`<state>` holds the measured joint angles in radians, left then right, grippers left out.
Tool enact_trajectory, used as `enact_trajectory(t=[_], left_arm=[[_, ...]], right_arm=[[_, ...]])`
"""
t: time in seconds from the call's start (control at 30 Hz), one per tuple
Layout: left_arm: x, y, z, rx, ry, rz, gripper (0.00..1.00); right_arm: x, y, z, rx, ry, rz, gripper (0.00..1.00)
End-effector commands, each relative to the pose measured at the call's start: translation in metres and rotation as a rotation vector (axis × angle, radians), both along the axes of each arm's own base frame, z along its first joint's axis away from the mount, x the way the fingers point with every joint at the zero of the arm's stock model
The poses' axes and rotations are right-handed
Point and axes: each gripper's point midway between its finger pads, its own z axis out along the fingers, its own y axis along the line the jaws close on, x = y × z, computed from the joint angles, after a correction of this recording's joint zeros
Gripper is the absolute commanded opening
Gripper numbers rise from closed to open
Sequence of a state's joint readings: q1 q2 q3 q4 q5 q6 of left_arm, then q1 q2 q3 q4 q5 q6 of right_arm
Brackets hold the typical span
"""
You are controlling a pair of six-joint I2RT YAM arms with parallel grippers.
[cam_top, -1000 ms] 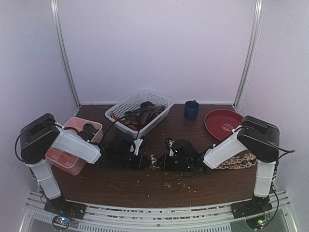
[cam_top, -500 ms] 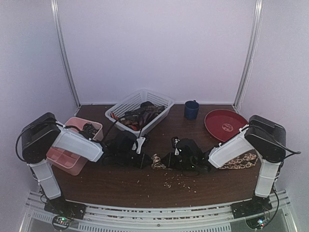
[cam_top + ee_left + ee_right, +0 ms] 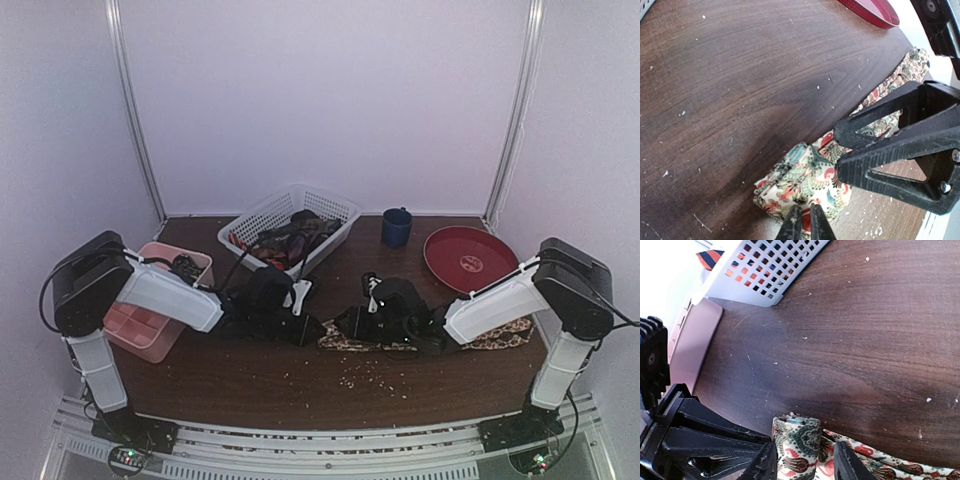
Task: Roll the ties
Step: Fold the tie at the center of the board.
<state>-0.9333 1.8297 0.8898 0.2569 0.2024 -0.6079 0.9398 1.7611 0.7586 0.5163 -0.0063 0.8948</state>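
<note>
A tan tie with a floral pattern [image 3: 490,338] lies across the table's near middle, its left end rolled up [image 3: 805,182]. My left gripper [image 3: 306,326] is shut on the near edge of that roll, its thin fingertips [image 3: 793,226] pinching the fabric. My right gripper [image 3: 352,322] is open and straddles the roll [image 3: 799,440], one finger [image 3: 761,467] against its side and the other [image 3: 847,465] a little apart from it. The two grippers face each other closely. The other ties [image 3: 290,240], dark and red, lie heaped in the basket.
A white lattice basket [image 3: 330,206] stands at the back centre and shows in the right wrist view [image 3: 770,270]. A pink compartment tray [image 3: 140,325] is at the left. A blue mug [image 3: 396,227] and a red plate [image 3: 463,257] are at the back right. Crumbs [image 3: 370,378] dot the front.
Both grippers have shifted to the right and slightly back with the tie's rolled end. The right arm has swung outward, and more of the flat tie shows under it.
</note>
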Motion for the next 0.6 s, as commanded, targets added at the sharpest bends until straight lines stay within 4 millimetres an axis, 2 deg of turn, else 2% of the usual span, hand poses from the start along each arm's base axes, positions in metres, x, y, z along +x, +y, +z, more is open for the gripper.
enact_trajectory(t=[0.0, 0.23, 0.33, 0.57], left_arm=[[0.000, -0.010, -0.003, 0.003, -0.011, -0.031, 0.09], [-0.004, -0.016, -0.002, -0.006, -0.010, -0.050, 0.09], [-0.004, -0.015, -0.003, -0.004, -0.011, -0.050, 0.09], [-0.001, -0.005, -0.003, 0.016, -0.031, -0.013, 0.09]], right_arm=[[0.001, -0.004, -0.002, -0.027, 0.005, -0.005, 0.40], [-0.001, -0.001, -0.022, -0.066, 0.048, 0.018, 0.34], [-0.002, 0.005, -0.021, -0.042, 0.051, 0.035, 0.30], [-0.006, 0.013, -0.022, 0.000, 0.094, 0.049, 0.28]])
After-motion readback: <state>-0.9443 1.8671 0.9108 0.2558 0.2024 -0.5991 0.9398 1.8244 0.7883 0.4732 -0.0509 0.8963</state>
